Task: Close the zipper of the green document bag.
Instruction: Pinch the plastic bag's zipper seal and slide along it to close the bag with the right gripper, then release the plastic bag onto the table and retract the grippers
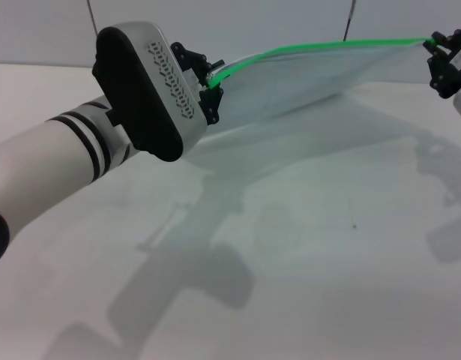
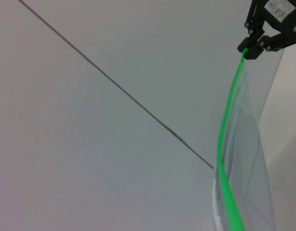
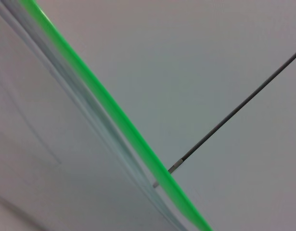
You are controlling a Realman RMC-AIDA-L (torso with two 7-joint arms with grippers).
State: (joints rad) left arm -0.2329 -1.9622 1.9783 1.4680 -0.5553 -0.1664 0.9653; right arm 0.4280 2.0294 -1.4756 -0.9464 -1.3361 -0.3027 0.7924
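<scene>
The green document bag (image 1: 305, 82) hangs in the air above the table, stretched between both grippers, its bright green zipper (image 1: 327, 45) running along the top edge. My left gripper (image 1: 212, 81) is shut on the zipper's left end, where the strip looks parted just beside the fingers. At the far right, my right gripper (image 1: 438, 51) is shut on the bag's other top corner. The left wrist view shows the zipper (image 2: 225, 159) leading up to the right gripper (image 2: 249, 49). In the right wrist view the zipper (image 3: 114, 113) crosses diagonally along the bag (image 3: 51, 134).
A white table (image 1: 327, 247) lies below, marked by the shadows of the arms and bag. Behind stands a pale wall with a thin dark seam (image 2: 114, 86). My bulky left forearm (image 1: 65, 150) fills the near left.
</scene>
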